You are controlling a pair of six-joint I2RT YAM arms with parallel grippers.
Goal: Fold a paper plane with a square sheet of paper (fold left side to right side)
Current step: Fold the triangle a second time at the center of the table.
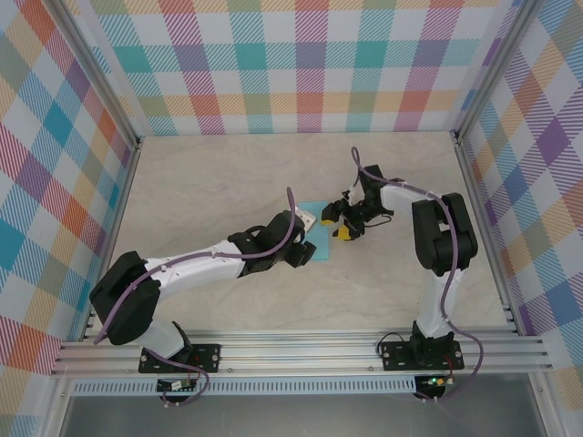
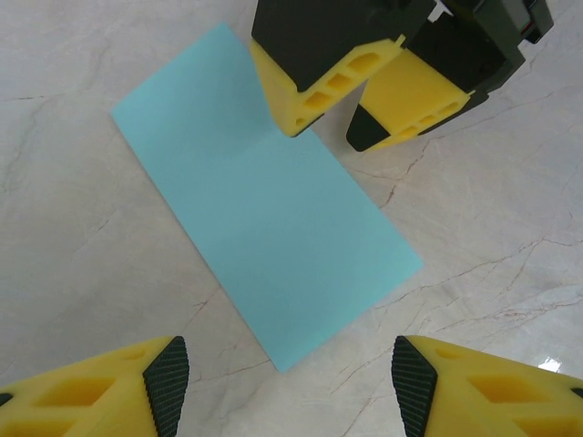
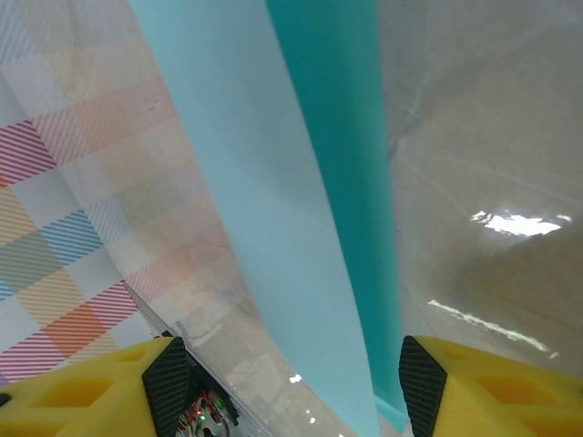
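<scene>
1. Just ahead of the left gripper [image 2: 284, 369], in line with the gap between its pads but beyond their tips, lies the sheet of paper [image 2: 273, 228]; it shows as a turquoise rectangle flat on the table [image 2: 82, 273], so the left-to-right fold looks already laid.
2. The left gripper's jaws stand wide apart and hold nothing; the paper's near corner points into the gap.
3. At the paper's far long edge the right gripper [image 2: 330, 132] also has its jaws apart; one finger [image 2: 305, 91] is over the paper's edge, the other over bare table just beside it; I see no clamp on the sheet, and cannot tell whether that finger touches it.
4. The step in hand is probably setting the crease; pin the near end first with a flat pad, then run the other gripper along the folded edge; press down, not sideways, since thin paper on a smooth top will likely slide; check that the layers' edges match before pressing hard.
</scene>
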